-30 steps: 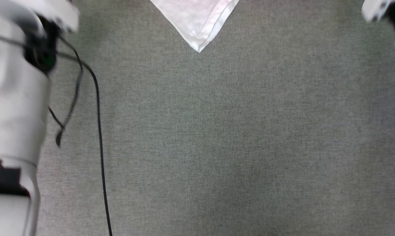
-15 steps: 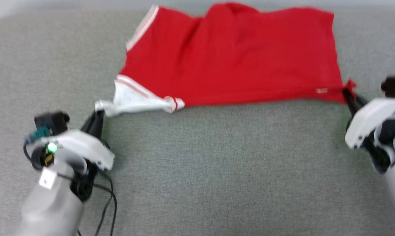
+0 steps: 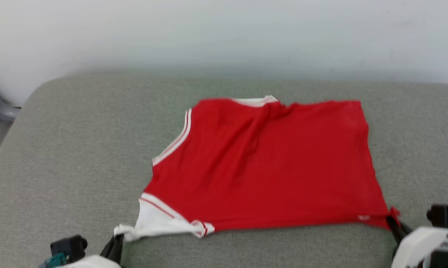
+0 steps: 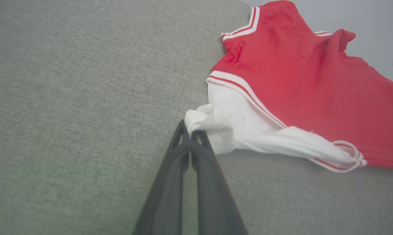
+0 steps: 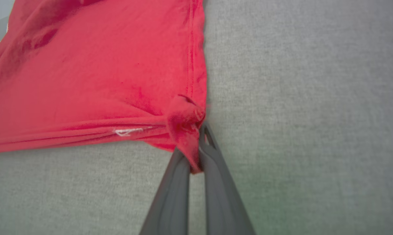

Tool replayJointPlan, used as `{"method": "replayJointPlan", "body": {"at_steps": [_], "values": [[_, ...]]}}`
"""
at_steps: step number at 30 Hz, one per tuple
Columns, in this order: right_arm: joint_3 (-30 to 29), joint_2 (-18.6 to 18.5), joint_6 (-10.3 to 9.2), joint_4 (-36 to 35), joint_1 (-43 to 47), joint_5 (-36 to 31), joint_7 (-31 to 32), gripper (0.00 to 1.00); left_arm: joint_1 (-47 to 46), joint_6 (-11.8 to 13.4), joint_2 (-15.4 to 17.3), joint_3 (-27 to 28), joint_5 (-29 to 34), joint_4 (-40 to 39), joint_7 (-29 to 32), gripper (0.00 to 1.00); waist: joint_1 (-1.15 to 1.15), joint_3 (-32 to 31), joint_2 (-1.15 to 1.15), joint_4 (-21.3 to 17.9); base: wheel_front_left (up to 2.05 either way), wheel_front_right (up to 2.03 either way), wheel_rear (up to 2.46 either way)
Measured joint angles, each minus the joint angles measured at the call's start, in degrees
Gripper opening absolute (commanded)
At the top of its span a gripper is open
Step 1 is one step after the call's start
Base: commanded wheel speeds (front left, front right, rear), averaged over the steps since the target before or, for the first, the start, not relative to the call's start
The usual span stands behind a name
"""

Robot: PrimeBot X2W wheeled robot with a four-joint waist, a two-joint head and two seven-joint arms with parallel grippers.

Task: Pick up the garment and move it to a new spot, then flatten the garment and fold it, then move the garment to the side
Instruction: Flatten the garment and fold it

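The garment [image 3: 268, 167] lies spread on the grey cushioned surface [image 3: 79, 149], long axis running left to right: sleeve end to the robot's left, hem to its right. Left gripper [image 4: 190, 135]: fingers together, pinching the white sleeve [image 4: 229, 120] (bunched at the tips). Right gripper [image 5: 196, 147]: clamped on the red hem corner [image 5: 183, 120]. A pale wall [image 3: 224, 33] stands behind the surface's far edge.
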Motion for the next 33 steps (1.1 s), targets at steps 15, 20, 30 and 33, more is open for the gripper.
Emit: {"method": "replayJointPlan", "body": {"at_steps": [15, 20, 30, 33], "values": [[-11.9, 10.1, -0.07, -29.4, 22.0, -7.9, 17.4, 0.0, 17.8, 13.2, 7.7, 2.3, -1.9, -27.7, 10.2, 0.0, 0.01, -2.8, 0.0, 2.2, 0.0, 0.0, 0.0], [-11.5, 9.6, -0.32, -35.1, 19.9, -10.2, 20.2, 0.0, 13.0, 13.3, 8.3, 2.2, -0.1, -31.4, 10.3, 0.0, 0.02, -0.4, 0.0, 1.9, 0.0, 0.0, 0.0], [-9.3, 7.2, -0.34, -35.3, 8.5, -11.9, 21.1, 0.0, -2.6, 9.0, 5.4, 0.6, 1.4, -25.1, 9.4, 0.0, 0.03, 6.8, 0.0, 0.4, 0.0, 0.0, 0.0], [-8.8, 7.0, -0.35, -33.2, 6.5, -11.9, 20.0, 0.0, -6.2, 7.3, 3.9, 0.2, 1.5, -21.5, 8.2, 0.0, 0.03, 9.3, 0.0, 0.1, 0.0, 0.0, 0.0]]}}
